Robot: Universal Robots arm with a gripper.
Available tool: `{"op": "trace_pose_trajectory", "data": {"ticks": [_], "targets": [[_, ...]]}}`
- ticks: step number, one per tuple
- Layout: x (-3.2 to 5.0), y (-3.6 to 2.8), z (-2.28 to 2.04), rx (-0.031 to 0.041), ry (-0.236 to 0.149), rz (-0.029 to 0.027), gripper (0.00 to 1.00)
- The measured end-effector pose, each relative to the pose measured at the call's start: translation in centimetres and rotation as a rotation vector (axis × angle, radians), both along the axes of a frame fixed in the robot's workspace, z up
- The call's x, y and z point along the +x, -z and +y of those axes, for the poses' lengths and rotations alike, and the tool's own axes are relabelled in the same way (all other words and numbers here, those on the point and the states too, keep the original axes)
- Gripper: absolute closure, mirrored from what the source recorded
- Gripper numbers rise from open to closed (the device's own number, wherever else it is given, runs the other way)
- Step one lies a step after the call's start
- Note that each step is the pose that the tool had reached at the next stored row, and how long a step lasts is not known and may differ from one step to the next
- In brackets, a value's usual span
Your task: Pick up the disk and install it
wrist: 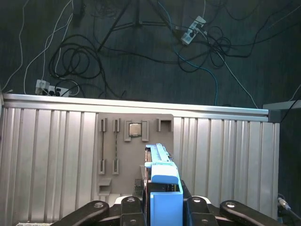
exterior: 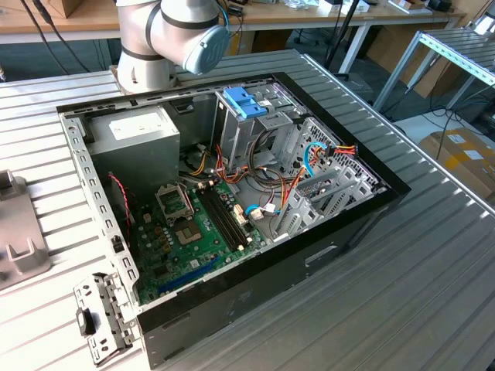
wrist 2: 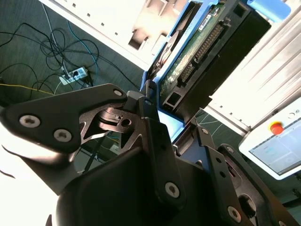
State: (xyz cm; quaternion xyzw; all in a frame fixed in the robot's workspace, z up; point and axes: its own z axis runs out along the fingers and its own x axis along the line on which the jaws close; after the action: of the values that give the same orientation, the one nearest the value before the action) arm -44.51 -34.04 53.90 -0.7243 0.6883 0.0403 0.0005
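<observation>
The disk [wrist 2: 207,42] is a dark drive with a green circuit board on one face, framed by a bright blue carrier. My gripper [wrist 2: 174,122] is shut on it, with a black finger [wrist 2: 150,113] pressed against each side. In the first wrist view the disk [wrist: 163,181] stands on edge between the fingers of my gripper [wrist: 163,209]. It is over a grey fixture plate [wrist: 113,141] on the ribbed metal table [wrist: 47,150]. The disk does not touch the plate.
An open computer case [exterior: 371,209] lies on the table, with a motherboard [exterior: 193,232], a grey power supply [exterior: 143,131] and a light-blue bracket [exterior: 244,100] on the drive cage. A metal bracket [exterior: 100,317] lies by its near corner. Cables cover the floor [wrist: 84,56] beyond the table edge.
</observation>
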Motion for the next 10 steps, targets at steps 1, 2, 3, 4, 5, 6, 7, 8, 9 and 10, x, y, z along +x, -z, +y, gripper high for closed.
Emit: {"op": "trace_pose_trajectory", "data": {"ticks": [1,2,3,4,5,6,7,8,9,10], "targets": [[0.01,0.01,-0.04,0.0000,0.000,-0.0001,0.63],[0.02,0.02,-0.06,0.0001,0.000,-0.0001,0.63],[0.04,0.02,-0.11,0.0000,0.000,0.0000,0.63],[0.05,0.03,-0.13,0.0000,0.000,0.0000,0.63],[0.06,0.03,-0.15,0.0000,0.000,0.0000,0.63],[0.07,0.05,-0.19,0.0000,0.000,-0.0001,0.63],[0.08,0.06,-0.23,0.0000,0.000,0.0000,0.63],[0.09,0.06,-0.28,0.0000,0.000,0.0000,0.63],[0.11,0.07,-0.31,0.0000,0.000,0.0000,0.63],[0.13,0.08,-0.35,-0.0001,0.000,0.0001,0.63]]}}
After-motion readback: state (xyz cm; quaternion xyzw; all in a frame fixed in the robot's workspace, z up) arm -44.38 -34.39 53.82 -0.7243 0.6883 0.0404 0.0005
